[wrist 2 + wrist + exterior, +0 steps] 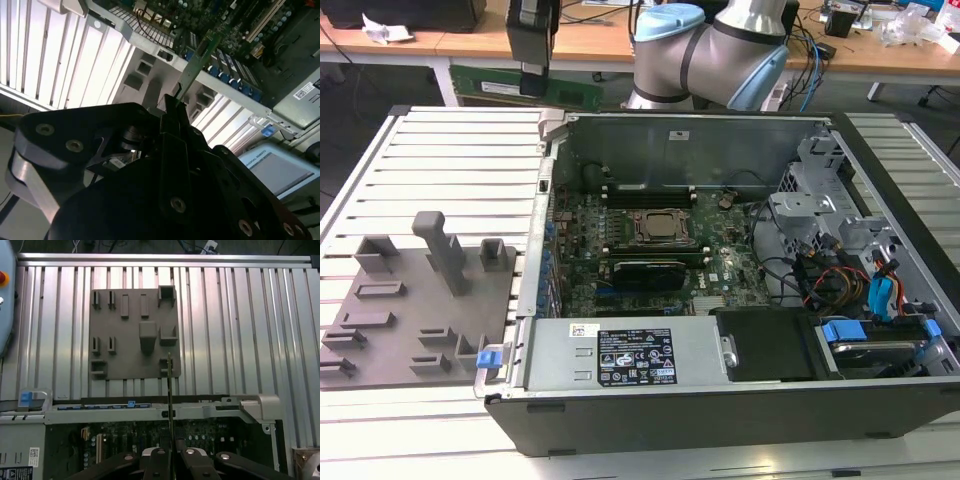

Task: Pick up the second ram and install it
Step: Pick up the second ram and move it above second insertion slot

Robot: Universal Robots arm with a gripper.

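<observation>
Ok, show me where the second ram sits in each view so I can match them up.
Exterior view: the second ram is a green strip in the claw, near the top edge, at the exterior view's left of the arm.
First wrist view: the second ram, edge-on, is a thin line running out from the claw.
Second wrist view: a slanted green stick leaving the claw.
Shared landmark: the computer case.

Grey fixture plate (pixel 420 300) on slatted tbl (pixel 440 150), beside open PC case (pixel 720 420).
</observation>
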